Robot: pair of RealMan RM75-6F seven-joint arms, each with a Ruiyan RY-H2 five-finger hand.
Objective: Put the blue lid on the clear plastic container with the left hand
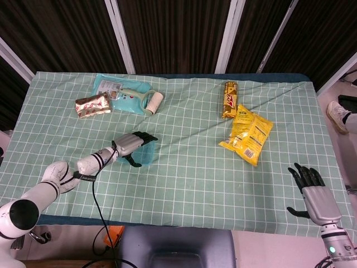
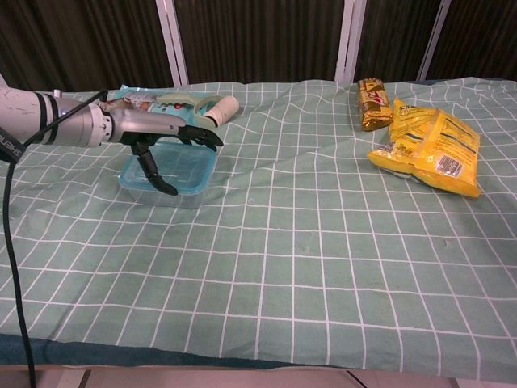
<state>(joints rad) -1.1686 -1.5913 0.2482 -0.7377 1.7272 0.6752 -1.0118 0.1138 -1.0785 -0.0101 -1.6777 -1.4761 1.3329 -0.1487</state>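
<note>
The clear plastic container (image 2: pixel 179 184) (image 1: pixel 146 157) sits left of centre on the green checked cloth, with the blue lid (image 2: pixel 187 160) lying flat on top of it. My left hand (image 2: pixel 153 129) (image 1: pixel 132 143) hovers over the lid with its fingers stretched out flat and apart. The thumb points down to the lid's near side; I cannot tell whether it touches. It grips nothing. My right hand (image 1: pixel 311 192) stays low over the table's front right corner, fingers spread and empty; the chest view does not show it.
A yellow snack bag (image 1: pixel 247 133) (image 2: pixel 432 144) and a gold-brown bar packet (image 1: pixel 229 99) (image 2: pixel 372 103) lie at the right. Behind the container are a lint roller (image 1: pixel 149 102) (image 2: pixel 212 109) on a teal pack (image 1: pixel 114 91) and a silver packet (image 1: pixel 92 105).
</note>
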